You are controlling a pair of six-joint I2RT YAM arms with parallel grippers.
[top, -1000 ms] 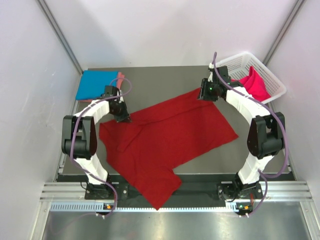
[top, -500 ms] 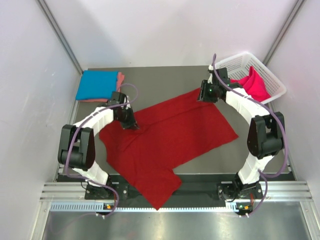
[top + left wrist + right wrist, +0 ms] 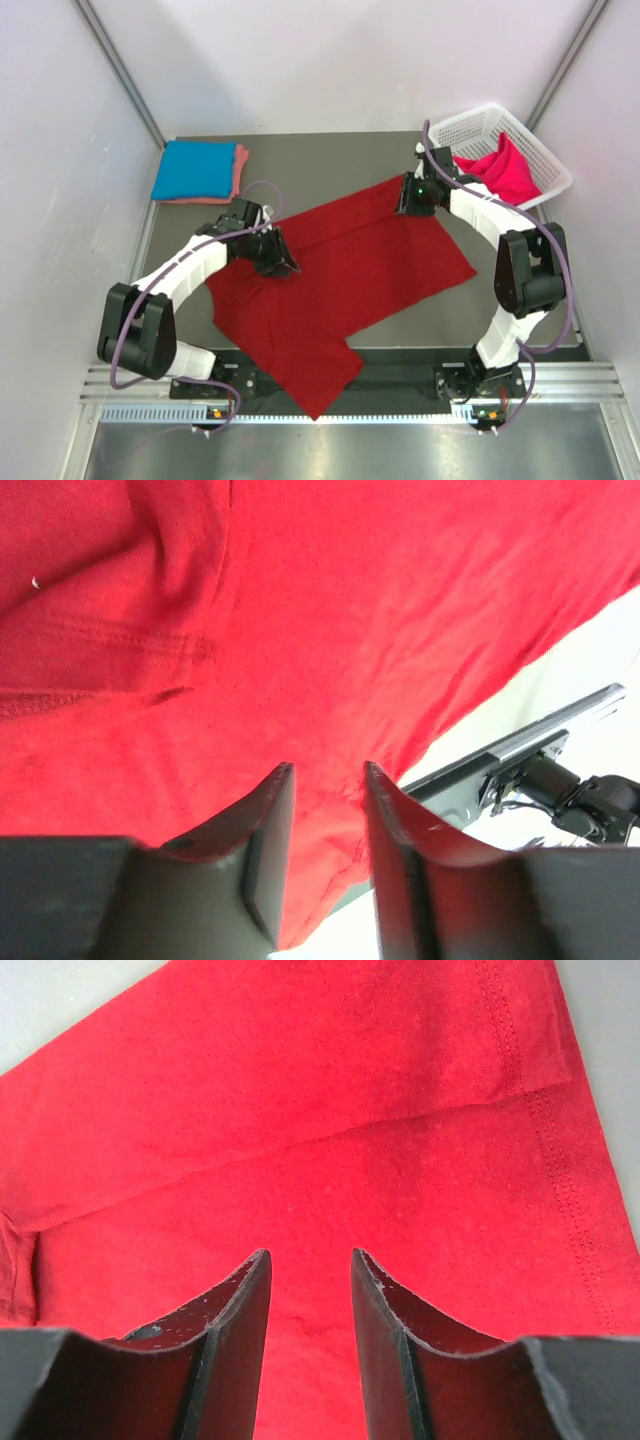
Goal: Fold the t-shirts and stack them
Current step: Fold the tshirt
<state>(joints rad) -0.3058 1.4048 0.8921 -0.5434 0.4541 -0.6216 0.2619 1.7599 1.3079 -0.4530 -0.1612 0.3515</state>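
Dark red t-shirt (image 3: 340,270) soft, creased, stitched hem; left gripper (image 3: 327,771), right gripper (image 3: 310,1255) both jaws apart

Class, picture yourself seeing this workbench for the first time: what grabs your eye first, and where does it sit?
A big dark red t-shirt sprawls across the middle of the table, the open left hand over its left part, the open right hand at its far corner. A folded blue t-shirt lies far left; a hot pink t-shirt sits in the white basket far right.
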